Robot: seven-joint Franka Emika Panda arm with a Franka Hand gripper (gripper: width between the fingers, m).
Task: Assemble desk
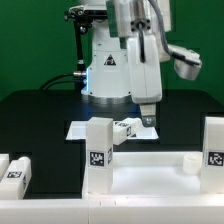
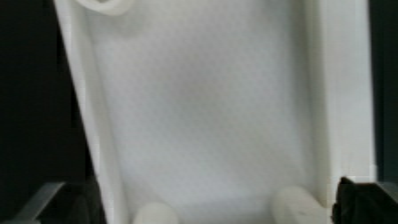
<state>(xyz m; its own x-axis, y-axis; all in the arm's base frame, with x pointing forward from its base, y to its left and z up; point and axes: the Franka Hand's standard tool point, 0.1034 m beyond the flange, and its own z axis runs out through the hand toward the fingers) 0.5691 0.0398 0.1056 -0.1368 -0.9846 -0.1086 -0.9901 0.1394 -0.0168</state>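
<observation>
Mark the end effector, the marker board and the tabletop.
End effector (image 1: 148,121): exterior view, midway between its fingertips.
Marker board (image 1: 78,130): exterior view, flat part near the exterior view's left end.
Tabletop (image 1: 150,159): exterior view, far rim.

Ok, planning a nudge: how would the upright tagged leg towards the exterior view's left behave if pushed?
The leg stands taller than wide, so a high push would probably tip it. Blocky, flat-sided plastic: likely stiff, unlikely to roll. Whether the tabletop holds it, I cannot tell.
</observation>
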